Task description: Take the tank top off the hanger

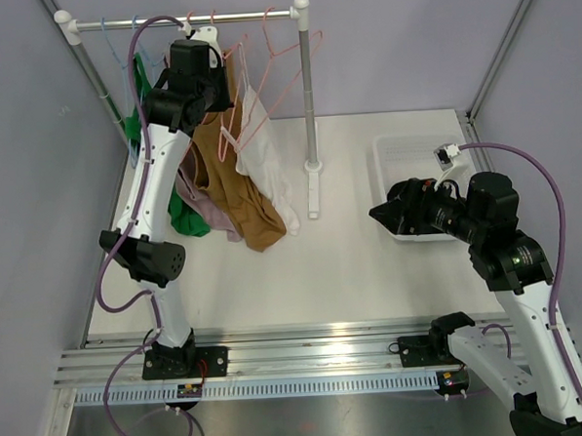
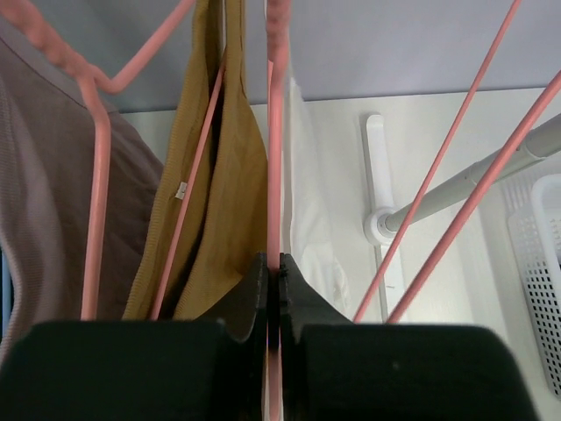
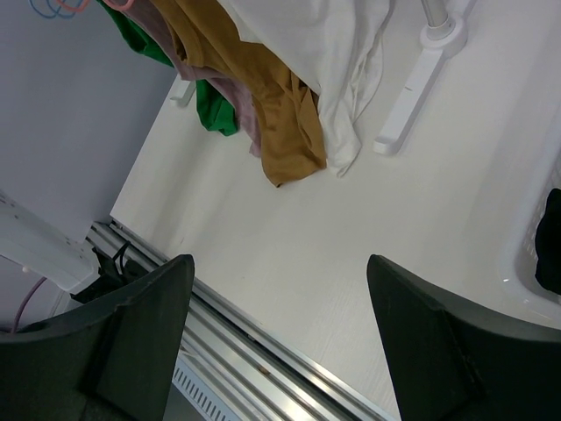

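The white table [image 1: 352, 264] carries the long flat foot of the clothes rack [image 1: 313, 197] toward the back, a white slotted basket [image 1: 405, 158] near its right edge, and the lower ends of the hanging clothes [image 1: 262, 229], brown, white, mauve and green, pooling just left of that foot.

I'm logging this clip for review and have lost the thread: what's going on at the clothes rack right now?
The left gripper is up at the rack, shut on the wire of a pink hanger that runs between the mustard tank top and a white garment. The clothes hang from the rail, so the tank top is not off its hanger yet. The right gripper hangs open above the table, beside the white bin, holding nothing.
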Motion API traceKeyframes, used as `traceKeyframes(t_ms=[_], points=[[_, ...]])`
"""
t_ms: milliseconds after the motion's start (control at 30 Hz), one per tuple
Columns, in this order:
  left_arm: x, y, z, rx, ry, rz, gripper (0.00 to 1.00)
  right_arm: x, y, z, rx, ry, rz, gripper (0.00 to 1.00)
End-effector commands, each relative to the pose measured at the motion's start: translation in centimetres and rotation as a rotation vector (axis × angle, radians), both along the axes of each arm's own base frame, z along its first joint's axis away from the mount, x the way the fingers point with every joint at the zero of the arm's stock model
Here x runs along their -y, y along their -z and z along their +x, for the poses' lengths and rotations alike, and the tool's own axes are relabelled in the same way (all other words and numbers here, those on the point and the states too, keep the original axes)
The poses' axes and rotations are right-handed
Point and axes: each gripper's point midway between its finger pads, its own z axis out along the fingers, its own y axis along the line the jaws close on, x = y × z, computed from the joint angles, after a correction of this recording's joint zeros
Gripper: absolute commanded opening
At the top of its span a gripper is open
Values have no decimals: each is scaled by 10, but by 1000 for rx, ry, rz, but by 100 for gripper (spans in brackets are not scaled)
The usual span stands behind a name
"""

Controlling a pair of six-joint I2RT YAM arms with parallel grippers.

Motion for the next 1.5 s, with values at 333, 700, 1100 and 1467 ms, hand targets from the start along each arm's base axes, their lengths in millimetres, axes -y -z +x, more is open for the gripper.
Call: traceKeyframes(t_ms=[333, 700, 1100, 1467], points=[[-6, -128, -62, 281, 48, -179, 0, -5, -20, -5, 54, -39, 30, 87], [-20, -142, -174, 260, 112, -275, 0, -3, -44, -12, 116, -56, 14, 88], [-18, -33, -318, 102, 362, -319, 0, -43, -67, -28, 139, -335, 178, 88], [20, 66, -374, -111, 649, -461, 0, -129, 3, 13, 19, -342, 8, 79]])
